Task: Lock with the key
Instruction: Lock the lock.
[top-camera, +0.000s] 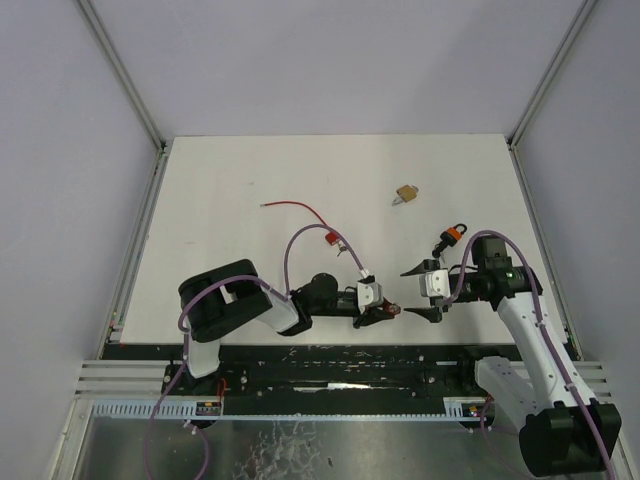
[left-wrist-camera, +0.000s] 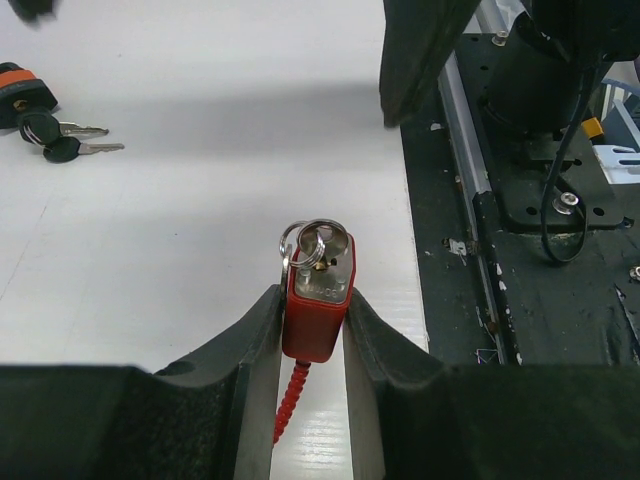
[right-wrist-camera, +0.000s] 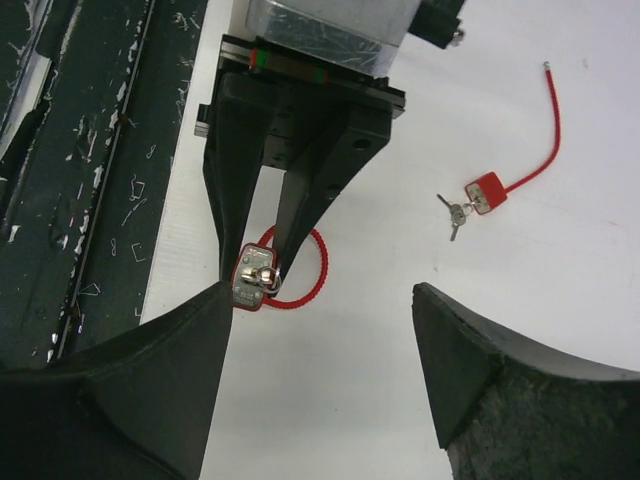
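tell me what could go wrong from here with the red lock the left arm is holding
1. The left gripper pinches the red lock by its sides only, so a twist on the key rings might rotate or slip it.
2. The right gripper is open, both fingers still clear of the lock; closing may miss the small rings or knock it.

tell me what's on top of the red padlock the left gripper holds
Silver split rings sit on the keyhole end of the red rectangular padlock, which is clamped in the left gripper. Any key blade is hidden beneath the rings or inside the lock.
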